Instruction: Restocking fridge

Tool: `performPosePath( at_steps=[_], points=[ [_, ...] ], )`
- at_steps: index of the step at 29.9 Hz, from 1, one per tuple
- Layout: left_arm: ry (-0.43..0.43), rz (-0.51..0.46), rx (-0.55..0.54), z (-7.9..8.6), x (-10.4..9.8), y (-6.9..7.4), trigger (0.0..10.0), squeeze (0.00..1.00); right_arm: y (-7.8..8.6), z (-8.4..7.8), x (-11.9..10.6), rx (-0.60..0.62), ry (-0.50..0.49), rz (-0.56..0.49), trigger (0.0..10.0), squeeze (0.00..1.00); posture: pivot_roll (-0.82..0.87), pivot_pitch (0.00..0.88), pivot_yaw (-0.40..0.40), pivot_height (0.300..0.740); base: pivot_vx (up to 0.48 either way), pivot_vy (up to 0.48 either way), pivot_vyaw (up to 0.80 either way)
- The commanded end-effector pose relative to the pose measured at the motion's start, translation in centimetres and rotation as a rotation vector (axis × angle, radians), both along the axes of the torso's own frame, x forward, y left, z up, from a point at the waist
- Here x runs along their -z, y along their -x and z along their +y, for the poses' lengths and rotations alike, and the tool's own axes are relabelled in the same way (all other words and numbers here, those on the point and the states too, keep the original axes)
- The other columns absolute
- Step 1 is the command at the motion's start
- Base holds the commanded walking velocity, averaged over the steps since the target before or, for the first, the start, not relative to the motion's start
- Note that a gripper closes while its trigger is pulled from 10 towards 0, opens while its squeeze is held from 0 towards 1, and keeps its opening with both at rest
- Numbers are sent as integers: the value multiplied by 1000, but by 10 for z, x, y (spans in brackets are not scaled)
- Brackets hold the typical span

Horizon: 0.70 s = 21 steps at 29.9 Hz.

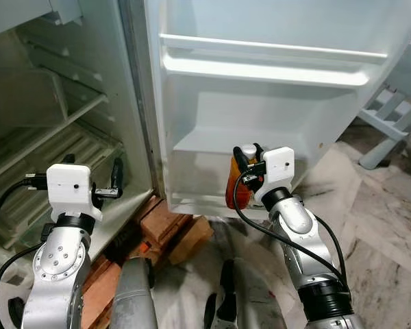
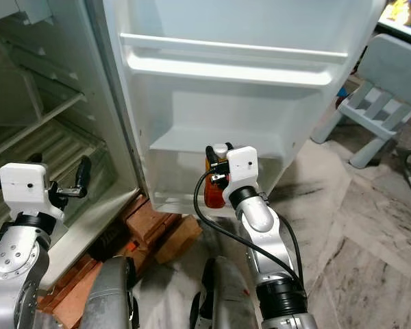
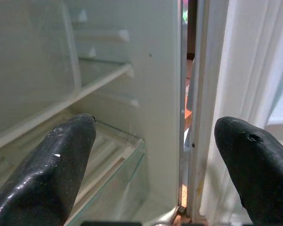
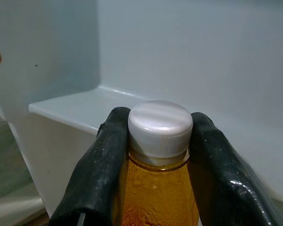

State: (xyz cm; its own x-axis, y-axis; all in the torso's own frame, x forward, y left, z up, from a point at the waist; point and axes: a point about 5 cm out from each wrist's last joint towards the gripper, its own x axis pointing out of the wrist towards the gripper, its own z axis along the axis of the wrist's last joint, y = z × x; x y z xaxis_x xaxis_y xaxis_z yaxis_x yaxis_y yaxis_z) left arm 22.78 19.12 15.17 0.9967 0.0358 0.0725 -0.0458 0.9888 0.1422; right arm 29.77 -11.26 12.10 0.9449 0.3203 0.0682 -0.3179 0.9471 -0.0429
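A bottle (image 1: 235, 190) of orange liquid with a white cap (image 4: 160, 123) hangs upright, close against the lowest shelf (image 1: 192, 200) of the open white fridge door (image 1: 260, 75). My right gripper (image 4: 160, 117) is shut on its neck just under the cap, one black finger on each side. Whether the bottle's base rests on anything is hidden. My left gripper (image 3: 155, 127) is open and holds nothing. It is raised at the front of the fridge body, facing the glass shelf (image 3: 104, 80) and the clear drawer (image 1: 48, 164).
The fridge cabinet stands on reddish bricks and wood blocks (image 1: 171, 226) beside my legs. A pale plastic chair (image 1: 390, 123) stands to the right past the door edge. Marble floor (image 1: 377, 226) spreads out on the right.
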Motion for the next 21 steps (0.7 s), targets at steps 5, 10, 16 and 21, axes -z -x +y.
performPosePath(
  at_steps=[5,10,16,21],
  points=[
    [-4,26,-5,-1,0,6,10000,0,-4,2,-8,-8,17,-40,10000,0,183,201,-86,571,0,0,0],
    [-4,30,0,-1,-2,8,10000,0,-13,4,-16,-31,45,-87,10000,0,192,218,-77,571,0,0,0],
    [-9,41,8,-2,-4,11,10000,0,-34,8,-32,-53,197,-216,10000,0,212,238,-67,571,0,0,0],
    [-18,49,3,0,-6,16,10000,0,-44,7,-33,-50,273,-264,10000,0,239,267,-62,571,0,0,0]
  ],
)
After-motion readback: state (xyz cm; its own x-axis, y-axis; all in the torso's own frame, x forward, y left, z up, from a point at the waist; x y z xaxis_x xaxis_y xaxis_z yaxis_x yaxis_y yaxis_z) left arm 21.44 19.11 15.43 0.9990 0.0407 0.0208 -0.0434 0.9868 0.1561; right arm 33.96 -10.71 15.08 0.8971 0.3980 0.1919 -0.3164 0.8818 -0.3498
